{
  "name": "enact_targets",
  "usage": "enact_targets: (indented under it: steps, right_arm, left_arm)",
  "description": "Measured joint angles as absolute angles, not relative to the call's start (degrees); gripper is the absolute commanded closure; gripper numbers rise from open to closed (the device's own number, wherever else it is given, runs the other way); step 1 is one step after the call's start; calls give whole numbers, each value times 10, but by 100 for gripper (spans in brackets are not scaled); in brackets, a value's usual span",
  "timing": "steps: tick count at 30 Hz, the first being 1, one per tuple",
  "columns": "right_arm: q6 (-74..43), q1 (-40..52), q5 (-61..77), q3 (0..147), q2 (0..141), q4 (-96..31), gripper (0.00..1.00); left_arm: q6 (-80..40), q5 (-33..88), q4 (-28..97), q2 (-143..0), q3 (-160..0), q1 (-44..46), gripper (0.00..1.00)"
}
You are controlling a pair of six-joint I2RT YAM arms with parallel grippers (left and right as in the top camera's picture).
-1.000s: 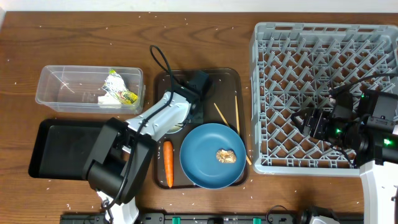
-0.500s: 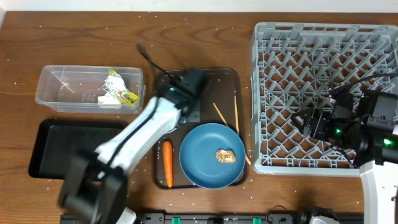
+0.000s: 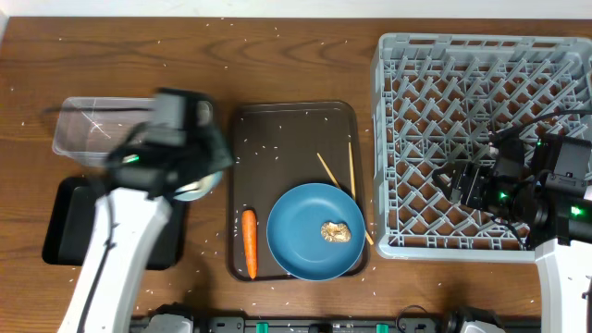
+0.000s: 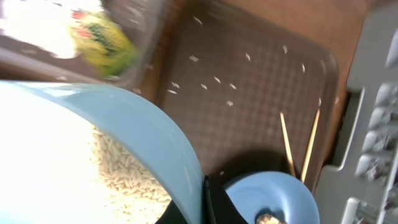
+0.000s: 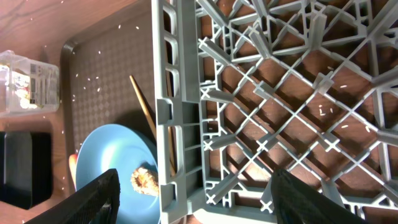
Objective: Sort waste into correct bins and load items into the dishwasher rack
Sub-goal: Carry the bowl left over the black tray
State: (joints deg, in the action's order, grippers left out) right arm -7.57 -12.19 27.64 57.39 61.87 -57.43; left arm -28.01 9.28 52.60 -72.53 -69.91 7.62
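Note:
My left gripper (image 3: 203, 171) is shut on the rim of a pale bowl (image 4: 143, 130) that holds white rice grains (image 4: 121, 171). It hangs above the near right corner of the clear tub (image 3: 83, 129) and the black tray (image 3: 65, 231). A green-yellow wrapper (image 4: 102, 37) lies in the tub. On the brown serving tray (image 3: 291, 129) sit the blue plate (image 3: 310, 245) with a brown lump (image 3: 336, 231), the carrot (image 3: 249, 242) and two chopsticks (image 3: 351, 171). My right gripper (image 5: 196, 196) stands open and empty over the grey rack (image 3: 481, 139).
Loose rice grains are scattered on the serving tray and the wooden table. The rack fills the right side, and its left wall (image 5: 177, 124) stands close to the chopsticks and the plate. My left arm covers part of the tub and the black tray.
My left arm has swung left off the serving tray, carrying the bowl to the tub and the black tray. The right arm has not moved.

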Motion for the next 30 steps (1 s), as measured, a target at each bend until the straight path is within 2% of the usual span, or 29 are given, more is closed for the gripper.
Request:
enact_targets:
  steps: [7, 14, 26, 30]
  right_arm:
    - [-76, -122, 276, 574, 619, -574, 29]
    - [-76, -122, 276, 574, 619, -574, 29]
    - [-75, -122, 276, 574, 619, -575, 29]
    - [-75, -122, 277, 574, 619, -575, 28]
  left_arm:
    - [-193, 274, 533, -681, -685, -145, 94]
    - [-114, 449, 486, -681, -579, -343, 94]
    - [-67, 765, 203, -683, -351, -619, 94]
    - [-56, 835, 176, -688, -310, -676, 94]
